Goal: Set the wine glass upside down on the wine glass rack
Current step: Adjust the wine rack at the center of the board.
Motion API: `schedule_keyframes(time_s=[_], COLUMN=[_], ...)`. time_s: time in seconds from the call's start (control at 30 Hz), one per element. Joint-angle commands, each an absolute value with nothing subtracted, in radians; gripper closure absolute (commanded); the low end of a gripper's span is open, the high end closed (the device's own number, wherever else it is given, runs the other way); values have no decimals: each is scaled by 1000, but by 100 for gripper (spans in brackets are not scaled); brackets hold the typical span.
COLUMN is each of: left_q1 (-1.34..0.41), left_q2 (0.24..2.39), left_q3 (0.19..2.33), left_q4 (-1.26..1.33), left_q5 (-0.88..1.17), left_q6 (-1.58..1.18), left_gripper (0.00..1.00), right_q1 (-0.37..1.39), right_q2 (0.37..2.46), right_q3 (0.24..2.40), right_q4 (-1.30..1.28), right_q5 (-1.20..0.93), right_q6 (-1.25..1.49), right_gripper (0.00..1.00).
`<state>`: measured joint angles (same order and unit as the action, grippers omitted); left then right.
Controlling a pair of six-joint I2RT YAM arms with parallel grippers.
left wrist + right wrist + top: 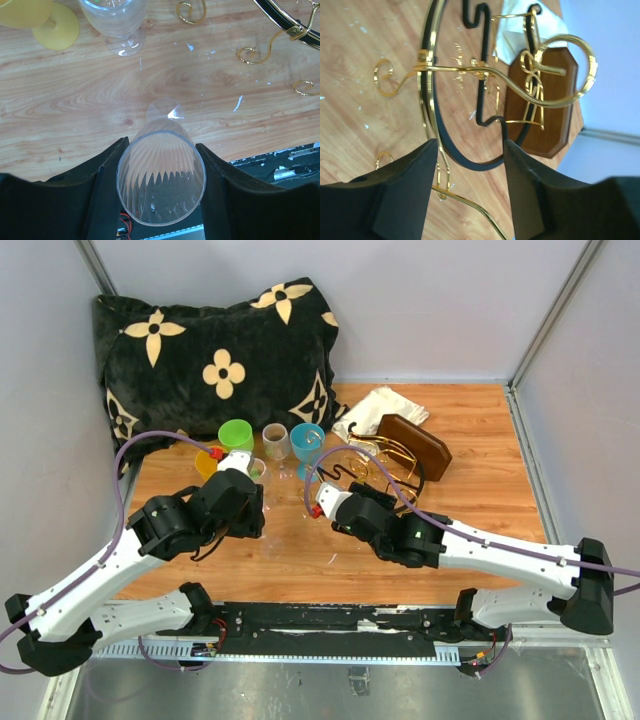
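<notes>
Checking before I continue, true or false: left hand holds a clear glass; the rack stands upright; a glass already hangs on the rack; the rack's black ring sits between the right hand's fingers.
The left hand holds the clear wine glass: true.
The wine glass rack stands upright: false, it lies on its side on the table.
A glass already hangs on the rack: false, none hangs there.
The black ring passes between the fingers of the right hand: true.

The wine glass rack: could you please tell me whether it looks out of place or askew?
Yes. The wine glass rack lies toppled on its side on the table, its wooden base tipped up at the right and its gold hooks pointing left. Small white flecks also litter the wood.
</notes>
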<state>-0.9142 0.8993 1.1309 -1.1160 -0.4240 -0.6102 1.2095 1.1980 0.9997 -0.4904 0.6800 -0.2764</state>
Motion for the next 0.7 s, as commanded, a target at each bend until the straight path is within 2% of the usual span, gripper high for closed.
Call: schedule_keyframes(time_s=[0.0, 0.2, 0.43, 0.53, 0.67], left_q1=[-925, -924, -925, -924, -925], left_q2=[882, 874, 867, 866, 857], left_q3=[1117, 1111, 1106, 1105, 1106], left_q4=[-1100, -1107, -1104, -1106, -1106], left_q5=[-451, -453, -451, -450, -445], left_q6=[-630, -641, -643, -647, -650], left_gripper=[55, 55, 55, 55, 55], right_q1=[1222, 1227, 1233, 1233, 1229], right_q2=[1235, 1290, 1443, 1513, 1555], right_q3=[988, 949, 956, 962, 966], right_q4=[-528, -441, -404, -374, -344], right_q5=[554, 614, 789, 894, 932], right_q6=[-285, -335, -360, -382, -379], right_gripper=[39, 23, 18, 17, 19])
